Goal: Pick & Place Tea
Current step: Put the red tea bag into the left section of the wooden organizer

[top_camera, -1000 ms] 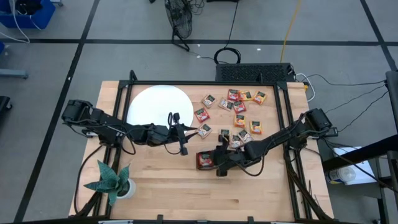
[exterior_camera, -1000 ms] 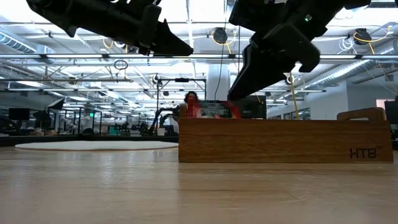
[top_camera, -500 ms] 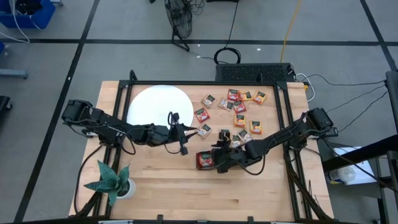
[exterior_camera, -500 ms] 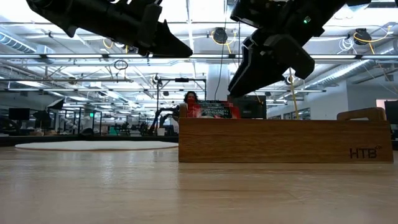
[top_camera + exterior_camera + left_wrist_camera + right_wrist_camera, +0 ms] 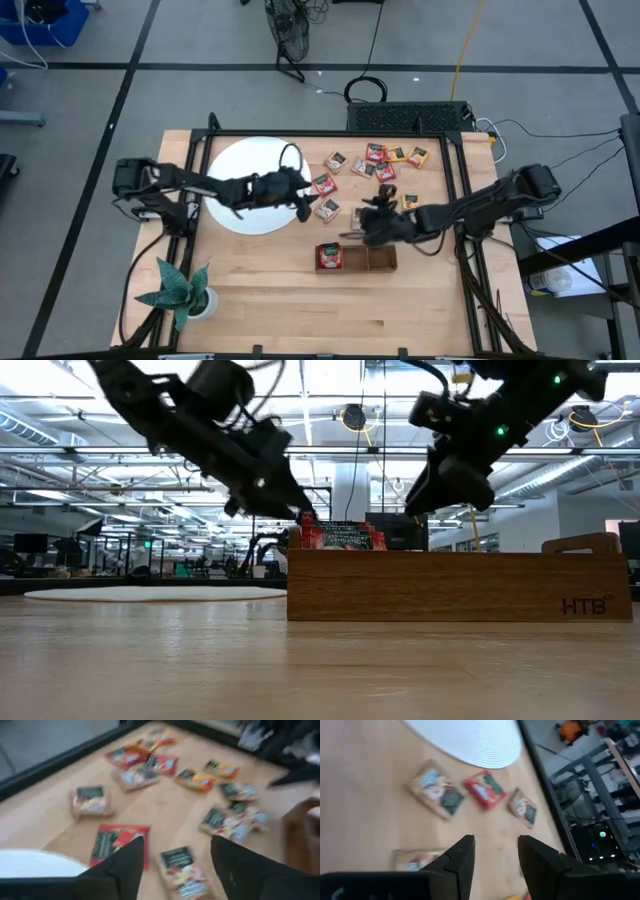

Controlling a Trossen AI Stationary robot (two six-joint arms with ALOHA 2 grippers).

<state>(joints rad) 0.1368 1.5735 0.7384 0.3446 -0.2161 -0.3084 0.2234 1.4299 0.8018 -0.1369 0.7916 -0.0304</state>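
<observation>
Loose tea sachets (image 5: 385, 170) in red, tan and orange-yellow wrappers lie flat on the table's far right part. Red sachets (image 5: 330, 257) stand in the left compartment of the wooden tray (image 5: 378, 262); their tops (image 5: 340, 537) show above its wall. My left gripper (image 5: 303, 207) hovers open at the right rim of the white disc (image 5: 250, 165), its fingers above a red sachet (image 5: 117, 842) and a neighbouring one (image 5: 181, 869). My right gripper (image 5: 370, 212) hovers open just beyond the tray, over loose sachets (image 5: 437, 794), with nothing between its fingers (image 5: 462, 857).
A potted plant (image 5: 180, 290) stands at the table's near left corner. Black frame rails (image 5: 462, 190) run along the table's sides and far edge. The two grippers are close together, with a few sachets (image 5: 329, 208) between them. Bare wood (image 5: 300, 310) lies near the front edge.
My right gripper has left the tray and gone toward the far edge, over the loose sachets. My left arm has swung toward the far edge across the disc; its gripper has rolled and come down. The red sachets stay in the tray.
</observation>
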